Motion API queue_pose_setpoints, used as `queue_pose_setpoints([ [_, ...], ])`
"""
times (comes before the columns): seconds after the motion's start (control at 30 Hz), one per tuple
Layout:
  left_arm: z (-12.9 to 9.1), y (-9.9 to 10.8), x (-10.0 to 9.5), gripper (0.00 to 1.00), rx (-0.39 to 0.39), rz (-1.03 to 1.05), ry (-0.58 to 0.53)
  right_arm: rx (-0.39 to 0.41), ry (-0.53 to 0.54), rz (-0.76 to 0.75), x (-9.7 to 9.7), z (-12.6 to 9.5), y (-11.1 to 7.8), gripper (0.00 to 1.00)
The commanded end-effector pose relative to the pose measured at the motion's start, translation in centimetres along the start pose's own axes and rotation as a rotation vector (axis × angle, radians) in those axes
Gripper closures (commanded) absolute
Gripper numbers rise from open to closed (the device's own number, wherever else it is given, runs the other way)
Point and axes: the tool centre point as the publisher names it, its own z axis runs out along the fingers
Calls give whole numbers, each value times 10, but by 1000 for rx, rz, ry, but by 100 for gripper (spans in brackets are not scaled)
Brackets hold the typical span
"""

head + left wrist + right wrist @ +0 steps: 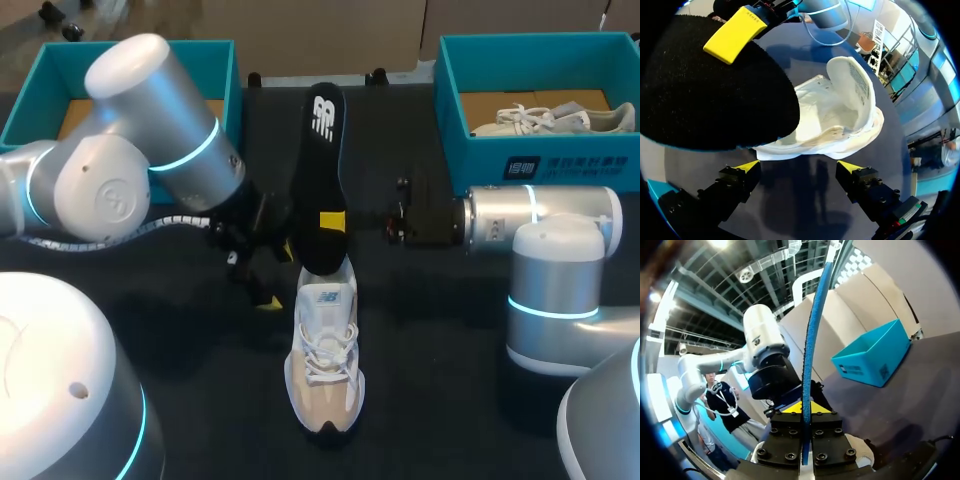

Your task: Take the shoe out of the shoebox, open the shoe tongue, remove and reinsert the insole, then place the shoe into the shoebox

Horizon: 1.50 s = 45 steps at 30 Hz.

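Head view: the shoe (pixel 325 360) lies on the table (pixel 440 330) at lower centre of the frame, toe toward the lower edge. It is out of its box, so that step reads as done. The insole (pixel 320 150) stands on end at centre frame, with its lower end at the shoe's heel opening.

The right gripper (pixel 805 412) is clamped on the insole. In the right wrist view the insole runs edge-on between the two fingers. The left gripper (pixel 799 169) has its fingers spread with nothing between them. In its wrist view the shoe lies just ahead of them. The tongue (pixel 855 85) stands folded forward, so the shoe appears opened.

Status, as a judgement:
- The insole is out of the shoe, or nearly so.
- Whether this is the end of removal or the start of reinsertion cannot be told.
- Left to do at least: seat the insole fully, then put the shoe in a box.

Limits of view:
- The insole covers its own lower end, so contact with the shoe cannot be confirmed.
- The left box (pixel 30 95), upper left of the frame, is partly covered by the left arm (pixel 150 130). Its visible floor is bare.
- The right box (pixel 470 160), upper right, holds a second shoe (pixel 550 120) and is cut off at the frame edge.
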Motion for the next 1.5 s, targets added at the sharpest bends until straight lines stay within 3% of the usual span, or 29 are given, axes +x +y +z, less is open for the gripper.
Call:
queue_pose_setpoints([
  [0.03,1,-1,-1,0,-1,1,3,-28,-22,5,1,1,-3,100],
  [0.33,1,-1,-1,0,-1,1,3,-94,-45,-7,0,-4,-13,100],
  [0.6,1,-1,-1,0,-1,1,3,-98,-3,23,-4,-5,-19,100],
  [1.5,1,-1,-1,0,-1,1,3,-106,-3,-9,-11,-5,-24,100],
])
